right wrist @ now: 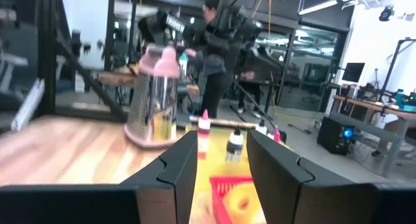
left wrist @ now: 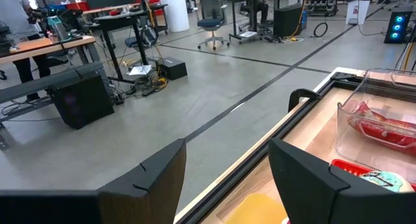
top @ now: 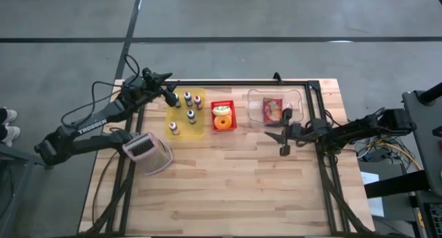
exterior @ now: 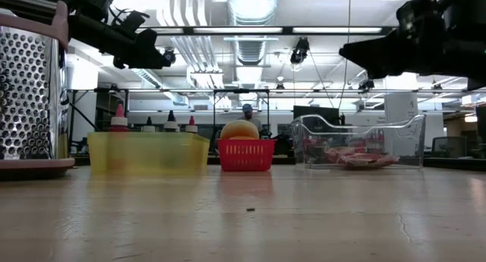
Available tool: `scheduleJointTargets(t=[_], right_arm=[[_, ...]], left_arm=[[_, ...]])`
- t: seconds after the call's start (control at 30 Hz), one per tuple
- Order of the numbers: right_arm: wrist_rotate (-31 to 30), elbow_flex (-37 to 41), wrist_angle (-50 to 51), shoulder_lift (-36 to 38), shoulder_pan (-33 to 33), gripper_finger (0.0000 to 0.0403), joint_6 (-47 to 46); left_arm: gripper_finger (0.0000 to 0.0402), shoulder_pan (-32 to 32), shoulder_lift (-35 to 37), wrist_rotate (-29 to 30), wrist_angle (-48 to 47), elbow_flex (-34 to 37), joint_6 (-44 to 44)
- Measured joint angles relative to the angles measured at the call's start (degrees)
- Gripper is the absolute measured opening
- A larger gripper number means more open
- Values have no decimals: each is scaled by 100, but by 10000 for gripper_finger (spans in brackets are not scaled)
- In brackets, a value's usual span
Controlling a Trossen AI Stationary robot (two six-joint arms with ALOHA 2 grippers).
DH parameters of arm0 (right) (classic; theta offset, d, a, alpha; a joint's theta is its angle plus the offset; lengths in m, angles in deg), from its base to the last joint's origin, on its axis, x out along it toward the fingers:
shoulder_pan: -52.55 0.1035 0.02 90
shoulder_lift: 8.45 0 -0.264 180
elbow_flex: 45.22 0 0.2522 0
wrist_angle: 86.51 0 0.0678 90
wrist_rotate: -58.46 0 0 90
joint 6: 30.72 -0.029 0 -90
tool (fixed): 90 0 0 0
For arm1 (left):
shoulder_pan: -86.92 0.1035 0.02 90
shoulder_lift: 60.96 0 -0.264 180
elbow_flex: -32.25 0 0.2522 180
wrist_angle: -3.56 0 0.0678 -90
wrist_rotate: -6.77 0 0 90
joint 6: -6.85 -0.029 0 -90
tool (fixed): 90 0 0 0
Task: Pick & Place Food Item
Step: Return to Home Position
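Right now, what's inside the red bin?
The red bin holds an orange donut, with a pale green-topped item beside it. Anything underneath them is covered, so I can't tell how many pieces are in there.

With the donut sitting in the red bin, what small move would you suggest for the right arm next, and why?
Probably draw the right end effector back toward its own side, away from the clear bin. It hangs mostly shut and empty, and the orange donut already lies in the red bin. The left end effector, open, waits over the yellow tray.
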Motion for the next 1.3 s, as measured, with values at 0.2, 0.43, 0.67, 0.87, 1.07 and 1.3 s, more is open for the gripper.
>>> scheduleJointTargets(t=[0.2,0.43,0.67,0.87,1.07,1.3], right_arm=[[-1,-23,226,-103,0,127,70],[14,-21,294,-427,0,127,-87],[10,-23,292,-648,0,128,160],[12,-25,281,-644,0,128,656],[27,-25,257,-620,0,128,-511],[749,-27,-110,-601,13,128,-436]], left_arm=[[223,-2,0,0,0,0,0],[223,-2,0,0,-2,0,0],[223,-2,0,0,-2,0,0],[223,-2,0,2,47,0,-40],[223,-2,30,-157,224,0,292],[223,-66,349,-1243,-265,24,290]])
